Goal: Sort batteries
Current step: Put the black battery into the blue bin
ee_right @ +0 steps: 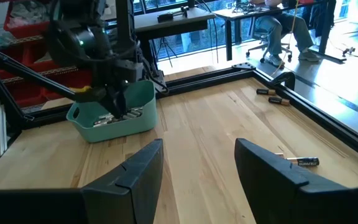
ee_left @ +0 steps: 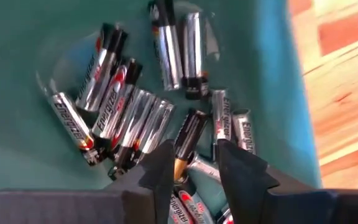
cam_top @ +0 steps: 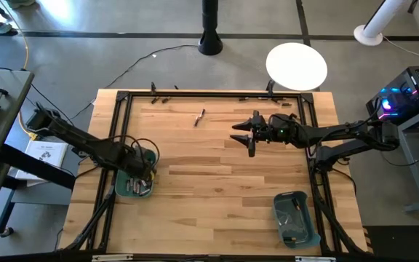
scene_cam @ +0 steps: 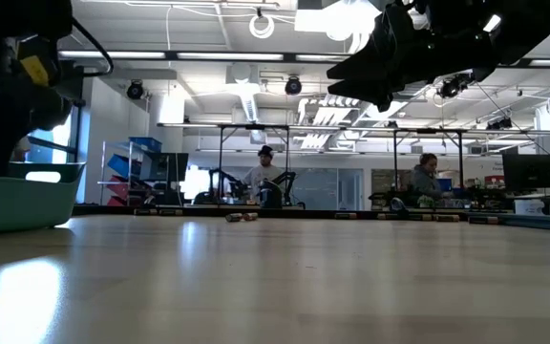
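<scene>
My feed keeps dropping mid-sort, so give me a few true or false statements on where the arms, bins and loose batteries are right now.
1. The left gripper is down inside the left teal bin, over a heap of batteries. True.
2. A dark battery sits between the left jaws. True.
3. The right gripper is inside the right teal bin. False: it hangs over bare tabletop, jaws open and empty.
4. The table has no loose batteries left. False: two batteries lie on the wood near the far edge, and others lie along the far frame.
5. The left bin is empty. False: it holds many silver and dark batteries.
</scene>
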Tool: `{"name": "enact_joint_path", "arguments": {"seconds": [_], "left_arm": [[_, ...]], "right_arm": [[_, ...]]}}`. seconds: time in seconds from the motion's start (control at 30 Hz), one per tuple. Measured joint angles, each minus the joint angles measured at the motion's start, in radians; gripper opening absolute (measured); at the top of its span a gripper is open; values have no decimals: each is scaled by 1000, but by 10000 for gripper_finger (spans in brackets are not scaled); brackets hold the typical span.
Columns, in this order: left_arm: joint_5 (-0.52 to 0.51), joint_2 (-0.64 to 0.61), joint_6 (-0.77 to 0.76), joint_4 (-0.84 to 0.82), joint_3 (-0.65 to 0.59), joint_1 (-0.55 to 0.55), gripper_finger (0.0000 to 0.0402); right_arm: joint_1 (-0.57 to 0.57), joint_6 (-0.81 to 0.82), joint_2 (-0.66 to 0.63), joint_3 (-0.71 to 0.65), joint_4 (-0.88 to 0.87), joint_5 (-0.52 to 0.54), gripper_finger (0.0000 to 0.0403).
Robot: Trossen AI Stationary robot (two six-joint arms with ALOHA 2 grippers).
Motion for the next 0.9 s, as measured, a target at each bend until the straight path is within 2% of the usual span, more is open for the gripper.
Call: {"name": "enact_joint_path", "arguments": {"seconds": [0.13, 0.5, 0.9], "left_arm": [[5, 0, 37, 45, -28, 0, 122], [11, 3, 80, 103, -91, 0, 108], [54, 160, 148, 89, -84, 1, 104]], "right_arm": [[0, 1, 0, 0, -1, 0, 193], [0, 2, 0, 0, -2, 0, 193], [0, 2, 0, 0, -2, 0, 193]]}}
